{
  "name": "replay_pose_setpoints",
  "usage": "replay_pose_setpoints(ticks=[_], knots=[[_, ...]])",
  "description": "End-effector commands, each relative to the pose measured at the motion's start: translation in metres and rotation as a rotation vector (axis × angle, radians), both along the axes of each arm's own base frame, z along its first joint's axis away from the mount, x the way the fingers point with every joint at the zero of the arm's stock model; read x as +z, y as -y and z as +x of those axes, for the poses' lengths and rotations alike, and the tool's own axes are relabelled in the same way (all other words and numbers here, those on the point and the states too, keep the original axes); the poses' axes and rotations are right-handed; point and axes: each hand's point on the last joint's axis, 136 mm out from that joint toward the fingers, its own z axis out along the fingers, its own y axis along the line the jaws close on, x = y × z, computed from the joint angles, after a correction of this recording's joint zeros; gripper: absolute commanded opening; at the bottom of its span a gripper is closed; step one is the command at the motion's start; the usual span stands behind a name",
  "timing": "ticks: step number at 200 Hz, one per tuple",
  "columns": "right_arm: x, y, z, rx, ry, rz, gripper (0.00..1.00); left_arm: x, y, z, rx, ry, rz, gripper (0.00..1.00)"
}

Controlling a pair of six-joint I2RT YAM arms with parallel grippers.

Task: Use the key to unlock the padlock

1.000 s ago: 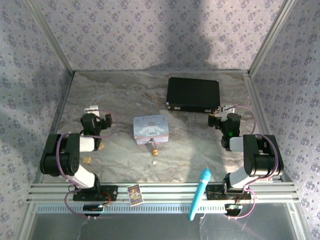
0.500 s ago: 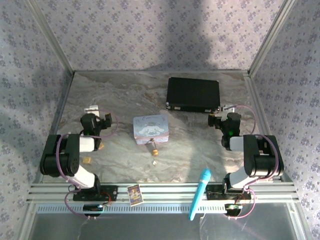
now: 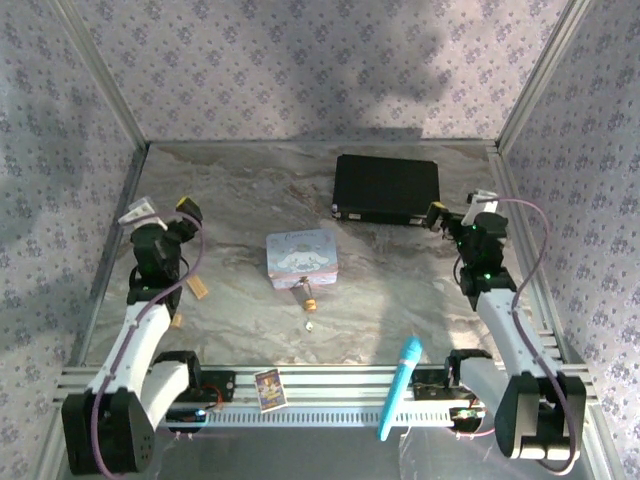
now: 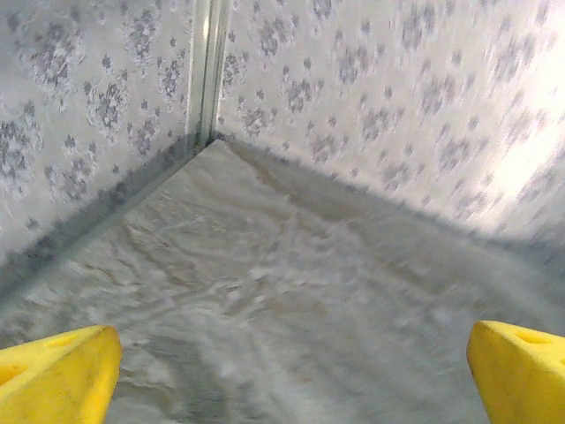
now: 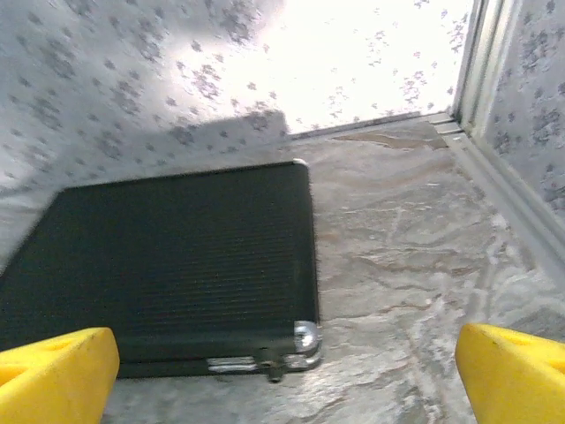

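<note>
- Change from a second ago: both arms have unfolded from their tucked pose. The left gripper (image 3: 161,211) is now out toward the left edge of the grey marbled tabletop (image 3: 240,185). The right gripper (image 3: 461,208) is toward the right edge, just beside the flat black rectangular case (image 3: 386,188).
- Things on the tabletop lie as they did before.
- Left pincer: yellow fingertips (image 4: 55,375) wide apart, nothing between them, facing the far left corner.
- Right pincer: yellow fingertips (image 5: 53,371) equally spread and empty, over the case's near right corner.
- Tiny brass-gold padlock with silver shackle (image 3: 308,299): one, mid-tabletop, at the near edge of the pastel rectangular tin (image 3: 298,256).
- Tiny silvery key (image 3: 311,325): one, just nearer than the padlock and apart from it.
- Also counted: one tin, one case, two small tan wooden blocks (image 3: 199,289) near the left arm, one long blue marker (image 3: 400,388) and one small picture card (image 3: 268,388) at the near edge.
</note>
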Motion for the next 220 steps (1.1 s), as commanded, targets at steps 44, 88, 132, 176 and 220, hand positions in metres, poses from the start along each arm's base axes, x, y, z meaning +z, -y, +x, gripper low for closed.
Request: replay_pose_setpoints(ticks=[44, 88, 132, 176, 220], knots=[[-0.041, -0.09, -0.061, 0.236, -0.33, 0.24, 0.95, -0.047, 0.117, -0.044, -0.419, -0.415, -0.35, 1.0], [-0.068, -0.164, -0.097, 0.391, -0.413, 0.212, 0.87, -0.071, 0.181, -0.087, -0.61, -0.554, -0.354, 1.0], [-0.1, -0.229, -0.129, 0.484, -0.523, 0.137, 0.73, -0.101, 0.202, -0.116, -0.646, -0.62, -0.37, 0.99], [-0.135, -0.305, -0.167, 0.599, -0.595, 0.042, 0.51, -0.112, 0.217, -0.133, -0.702, -0.654, -0.386, 0.95], [-0.157, -0.363, -0.187, 0.687, -0.659, 0.015, 0.45, -0.113, 0.227, -0.14, -0.766, -0.662, -0.403, 0.89]])
